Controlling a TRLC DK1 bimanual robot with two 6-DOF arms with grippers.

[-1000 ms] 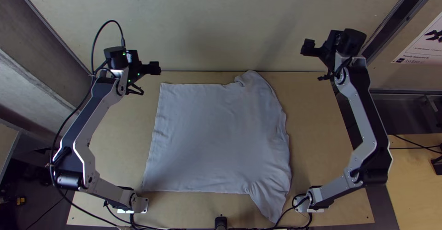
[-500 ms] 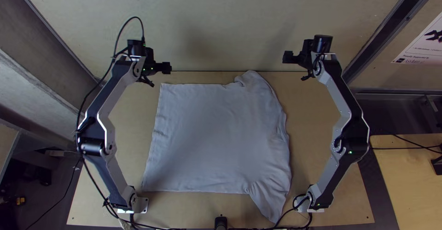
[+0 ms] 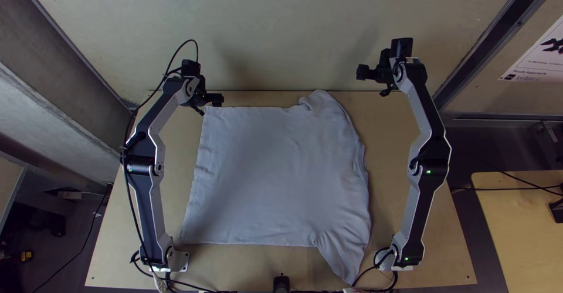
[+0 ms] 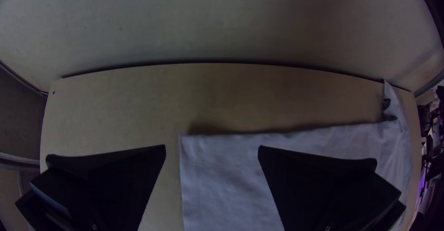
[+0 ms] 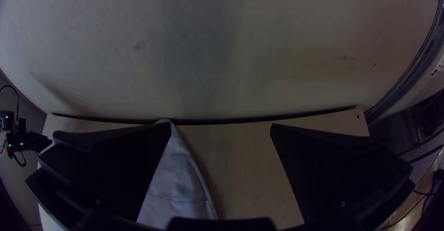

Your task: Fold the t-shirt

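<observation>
White-grey cloth is covering the middle of the wooden table [image 3: 179, 152]: the t-shirt [image 3: 275, 176] is lying spread between the left arm [image 3: 143, 211] and the right arm [image 3: 417, 211]. Its left, near and most of its far edges are running fairly straight, while its right side is bulging and wrinkling. One tip is pointing down towards the right arm's base, and a rumpled peak is reaching the table's far edge.

The left gripper [image 3: 218, 101] is hanging by the shirt's far left corner, its black fingers [image 4: 134, 175] standing wide apart and holding nothing. The right gripper [image 3: 362, 72] is hovering in front of the pale wall [image 3: 281, 29], to the right of the rumpled peak; its fingers [image 5: 129, 166] are also standing wide apart, gripping nothing.
</observation>
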